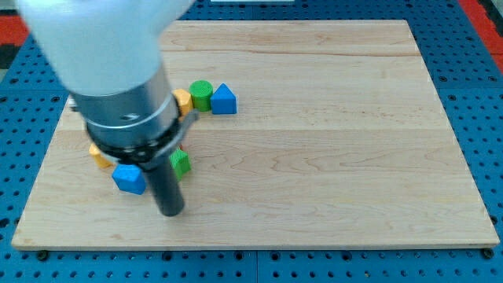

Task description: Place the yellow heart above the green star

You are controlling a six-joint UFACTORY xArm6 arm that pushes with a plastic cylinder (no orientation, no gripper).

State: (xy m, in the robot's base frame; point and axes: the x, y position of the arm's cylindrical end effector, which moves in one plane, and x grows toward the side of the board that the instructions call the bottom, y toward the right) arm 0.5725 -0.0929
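Observation:
My tip (170, 211) rests on the wooden board (314, 118) near the view's bottom left. A green block (181, 163), likely the star, pokes out from behind the rod just above and right of the tip. A yellow block (100, 157) shows partly at the arm's left edge; its shape is hidden. Another yellow-orange block (183, 100) peeks out at the arm's right, beside a green cylinder (201, 94). The arm hides much of this cluster.
A blue block (129, 178) lies just left of the rod, close to the tip. A blue triangular block (224, 100) sits right of the green cylinder. The board lies on a blue perforated table (471, 47).

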